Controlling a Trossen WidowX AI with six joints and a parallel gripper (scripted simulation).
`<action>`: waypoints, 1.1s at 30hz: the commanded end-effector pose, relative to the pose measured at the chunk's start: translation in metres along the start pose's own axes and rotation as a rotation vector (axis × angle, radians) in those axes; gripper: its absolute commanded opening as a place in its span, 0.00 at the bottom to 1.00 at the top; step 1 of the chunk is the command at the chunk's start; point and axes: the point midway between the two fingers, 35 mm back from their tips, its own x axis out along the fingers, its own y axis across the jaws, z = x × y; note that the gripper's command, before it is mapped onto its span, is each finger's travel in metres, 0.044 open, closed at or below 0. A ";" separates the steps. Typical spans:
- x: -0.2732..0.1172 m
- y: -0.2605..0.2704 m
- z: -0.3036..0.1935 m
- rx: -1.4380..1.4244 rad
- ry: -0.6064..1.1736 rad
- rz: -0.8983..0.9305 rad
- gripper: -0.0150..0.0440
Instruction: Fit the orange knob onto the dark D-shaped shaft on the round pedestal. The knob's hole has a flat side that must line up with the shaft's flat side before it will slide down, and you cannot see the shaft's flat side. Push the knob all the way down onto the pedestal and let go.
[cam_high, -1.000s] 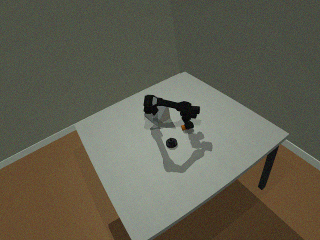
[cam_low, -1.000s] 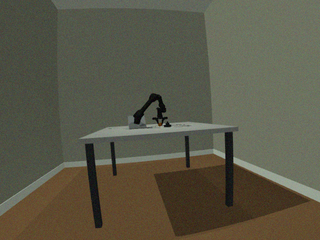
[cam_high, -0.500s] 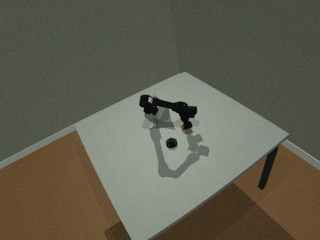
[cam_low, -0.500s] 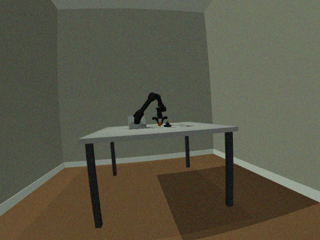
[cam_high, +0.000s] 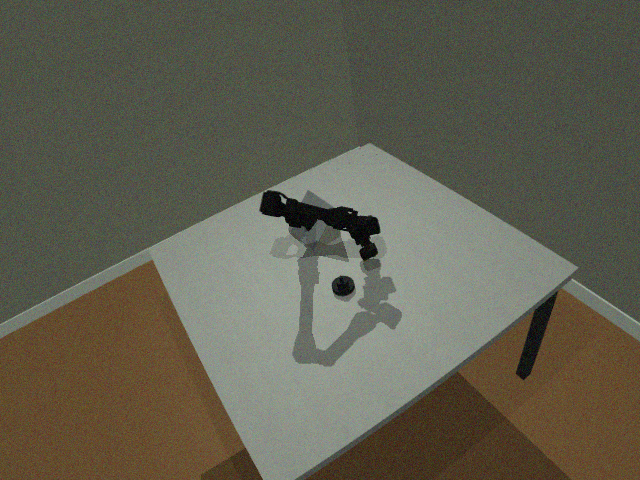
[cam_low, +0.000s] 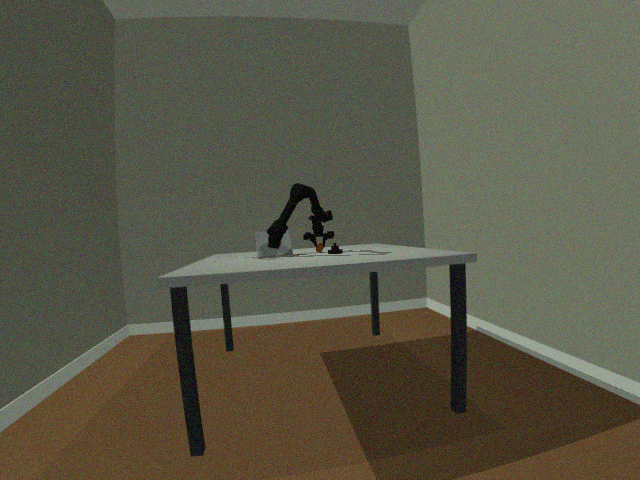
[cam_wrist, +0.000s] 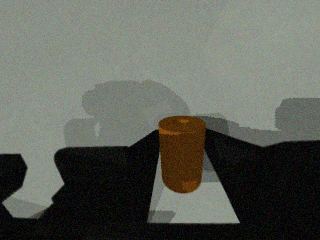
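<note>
The orange knob (cam_low: 319, 248) (cam_wrist: 182, 160) is a short cylinder. My gripper (cam_low: 320, 244) (cam_wrist: 180, 133) is shut on it, with one dark finger on each side in the wrist view. In the top view the knob is hidden behind the gripper (cam_high: 368, 253). The round dark pedestal (cam_high: 343, 286) (cam_low: 335, 251) stands on the table, apart from the gripper, with the dark shaft (cam_low: 334, 245) upright at its middle. The shaft's flat side cannot be made out. The knob is held over the table beside the pedestal; how high is hard to tell.
The pale table (cam_high: 248, 330) (cam_low: 232, 268) carries the arm's base. The arm (cam_high: 320, 214) (cam_low: 297, 191) arches from there to the gripper. Grey shadows of the arm lie around the pedestal and in the wrist view.
</note>
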 end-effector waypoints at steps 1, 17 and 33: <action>-0.003 0.001 -0.003 -0.005 -0.067 0.004 0.56; -0.012 0.001 -0.019 -0.006 -0.344 0.006 0.56; -0.017 0.001 -0.036 -0.008 -0.620 0.009 0.56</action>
